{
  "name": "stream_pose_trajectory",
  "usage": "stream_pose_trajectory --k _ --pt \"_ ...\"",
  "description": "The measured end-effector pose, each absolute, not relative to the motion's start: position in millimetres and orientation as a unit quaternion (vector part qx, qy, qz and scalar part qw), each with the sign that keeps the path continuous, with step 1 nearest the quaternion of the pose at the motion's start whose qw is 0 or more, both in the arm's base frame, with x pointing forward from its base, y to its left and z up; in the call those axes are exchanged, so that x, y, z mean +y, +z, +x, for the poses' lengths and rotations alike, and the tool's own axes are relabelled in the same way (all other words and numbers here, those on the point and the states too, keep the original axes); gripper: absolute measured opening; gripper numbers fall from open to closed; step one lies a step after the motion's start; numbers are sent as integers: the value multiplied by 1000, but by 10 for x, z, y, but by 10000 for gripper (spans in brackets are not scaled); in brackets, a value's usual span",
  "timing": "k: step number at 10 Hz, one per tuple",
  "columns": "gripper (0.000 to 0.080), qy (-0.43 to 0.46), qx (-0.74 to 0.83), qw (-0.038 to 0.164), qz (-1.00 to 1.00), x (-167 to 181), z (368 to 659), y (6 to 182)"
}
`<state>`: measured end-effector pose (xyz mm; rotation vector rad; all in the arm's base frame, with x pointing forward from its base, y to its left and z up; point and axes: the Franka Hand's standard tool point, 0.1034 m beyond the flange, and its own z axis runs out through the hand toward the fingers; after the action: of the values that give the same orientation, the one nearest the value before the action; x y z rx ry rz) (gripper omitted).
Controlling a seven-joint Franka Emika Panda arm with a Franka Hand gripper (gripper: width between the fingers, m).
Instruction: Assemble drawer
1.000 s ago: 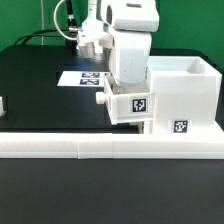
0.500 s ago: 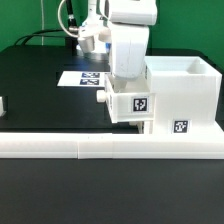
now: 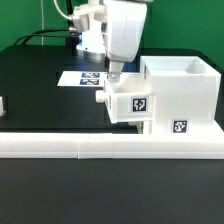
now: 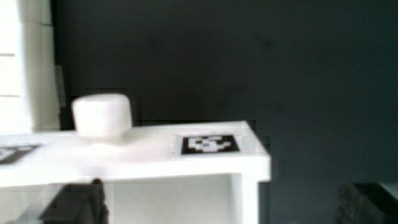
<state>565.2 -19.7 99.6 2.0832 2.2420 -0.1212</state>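
The white drawer housing (image 3: 185,95) stands at the exterior view's right against the border wall. A small tray (image 3: 128,105) with a square tag sits partly inside its lower slot, its knob (image 3: 98,97) facing the exterior view's left. My gripper (image 3: 115,78) hangs just above the tray and holds nothing. In the wrist view the tray's front face (image 4: 160,158), its knob (image 4: 103,115) and the tag (image 4: 210,143) lie below my gripper (image 4: 222,206). The dark fingertips (image 4: 75,203) stand wide apart above the tray. Part of the border wall shows beside it.
The long low white border wall (image 3: 100,148) runs along the front of the black table. The marker board (image 3: 80,78) lies behind the tray. A small white part (image 3: 2,103) shows at the exterior view's left edge. Cables hang at the back.
My gripper has risen off the tray and tilted back a little. The tray and housing have not moved.
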Motion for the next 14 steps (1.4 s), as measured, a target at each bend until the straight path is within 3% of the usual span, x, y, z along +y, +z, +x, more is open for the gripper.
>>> stream_pose_trajectory --k 3,5,6,8,10,12,14 --pt "648 -54 759 40 647 -616 5696 1248" --pt "648 -52 761 36 645 -631 5690 1221" --pt "648 -39 764 20 644 -692 5676 1204" --pt "648 -17 790 -32 613 -854 5664 984" --pt "648 -9 798 -69 599 -868 5601 778" --pt "648 -10 790 -81 608 -771 5584 624" --pt "648 -10 780 -84 620 -604 5590 608"
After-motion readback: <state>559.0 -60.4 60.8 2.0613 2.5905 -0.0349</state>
